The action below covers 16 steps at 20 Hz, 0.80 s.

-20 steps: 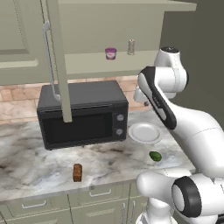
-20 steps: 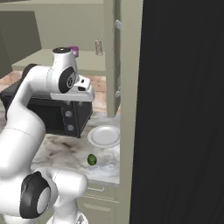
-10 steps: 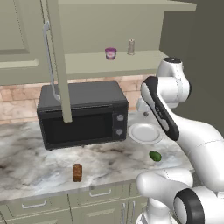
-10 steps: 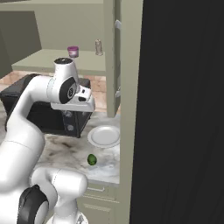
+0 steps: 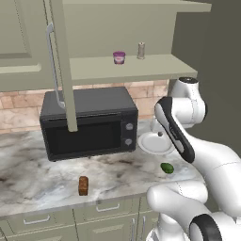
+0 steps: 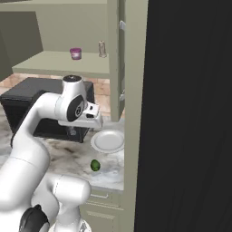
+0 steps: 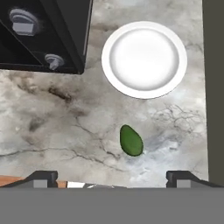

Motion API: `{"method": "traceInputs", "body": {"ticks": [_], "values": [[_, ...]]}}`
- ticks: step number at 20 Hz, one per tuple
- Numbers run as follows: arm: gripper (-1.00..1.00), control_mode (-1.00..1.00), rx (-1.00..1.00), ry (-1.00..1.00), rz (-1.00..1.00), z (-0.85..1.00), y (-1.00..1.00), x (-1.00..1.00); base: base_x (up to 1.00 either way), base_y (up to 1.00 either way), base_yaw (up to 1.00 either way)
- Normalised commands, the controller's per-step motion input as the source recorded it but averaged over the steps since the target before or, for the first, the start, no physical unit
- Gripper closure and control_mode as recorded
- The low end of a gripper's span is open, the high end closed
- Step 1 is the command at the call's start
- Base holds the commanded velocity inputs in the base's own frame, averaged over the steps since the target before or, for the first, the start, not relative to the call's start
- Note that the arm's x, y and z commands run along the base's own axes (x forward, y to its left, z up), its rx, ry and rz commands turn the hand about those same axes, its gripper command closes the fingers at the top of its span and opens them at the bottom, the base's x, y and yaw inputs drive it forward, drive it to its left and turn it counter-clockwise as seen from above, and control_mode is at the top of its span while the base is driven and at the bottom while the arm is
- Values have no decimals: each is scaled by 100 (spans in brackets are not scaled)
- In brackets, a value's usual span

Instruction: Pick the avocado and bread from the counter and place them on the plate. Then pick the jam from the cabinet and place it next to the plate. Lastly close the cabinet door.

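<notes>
The step in hand looks to be the reach for the small dark green oval avocado [image 7: 131,140], which lies on the grey-white marbled stone counter [image 7: 52,131] just in front of the round white plate [image 7: 144,59] with its raised rim, apart from it and nearer the counter's front edge. The two-finger gripper [image 7: 111,176] hangs well above, its dark fingertips spread wide, nothing between them. To do this well, I would bring the hand slightly toward the plate so the fruit sits midway between the tips, then descend straight (the avocado's long axis runs roughly toward the plate, so closing across its narrow waist should hold better). The small reddish-brown bread piece [image 5: 83,185] stands upright well to the left of the plate, in front of the black microwave [image 5: 89,122].
</notes>
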Motion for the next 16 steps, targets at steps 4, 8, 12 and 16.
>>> {"method": "traceInputs", "body": {"ticks": [4, 8, 12, 16], "values": [[-100, -100, 0, 2, 0, -53, -29, 0, 0, 0, 0], [-100, -100, 0, 0, 0, -51, -29, 0, 0, 0, 0], [-100, -100, 0, 0, 0, -57, -29, 0, 0, 0, 0], [-100, -100, 0, 0, 0, -56, -7, 0, 0, 0, 0]]}}
